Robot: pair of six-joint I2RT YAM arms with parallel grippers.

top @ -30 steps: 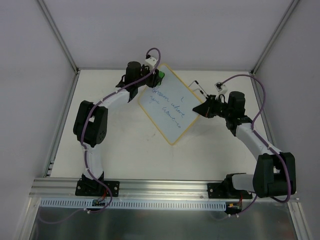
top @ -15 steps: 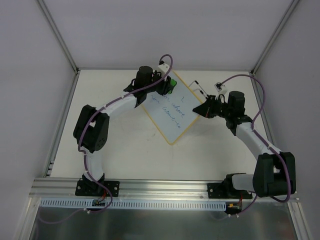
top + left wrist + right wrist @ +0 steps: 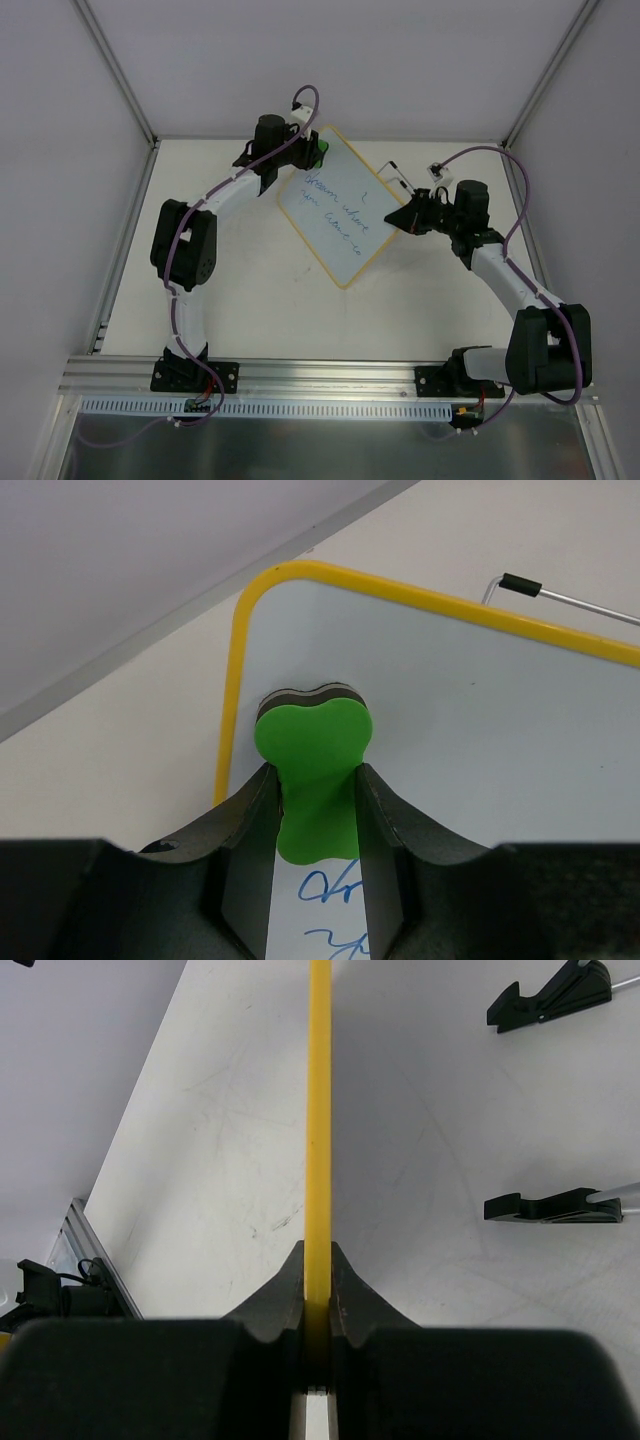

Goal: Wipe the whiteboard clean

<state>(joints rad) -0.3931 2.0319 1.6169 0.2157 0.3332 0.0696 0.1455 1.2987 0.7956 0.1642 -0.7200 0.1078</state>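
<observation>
The left gripper [image 3: 312, 815] is clamped on a green eraser [image 3: 312, 742], which presses on the whiteboard [image 3: 480, 740] near its corner. Blue writing [image 3: 325, 895] shows between the fingers. The right wrist view shows the right gripper [image 3: 318, 1295] pinching the board's yellow edge [image 3: 319, 1110], with two black feet [image 3: 548, 1207] off to one side.

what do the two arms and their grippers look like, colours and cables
The left arm and right arm have white tubular links with bulky black joint housings. A thin purple cable runs along each. The left gripper and right gripper have matte black tapered fingers.
</observation>
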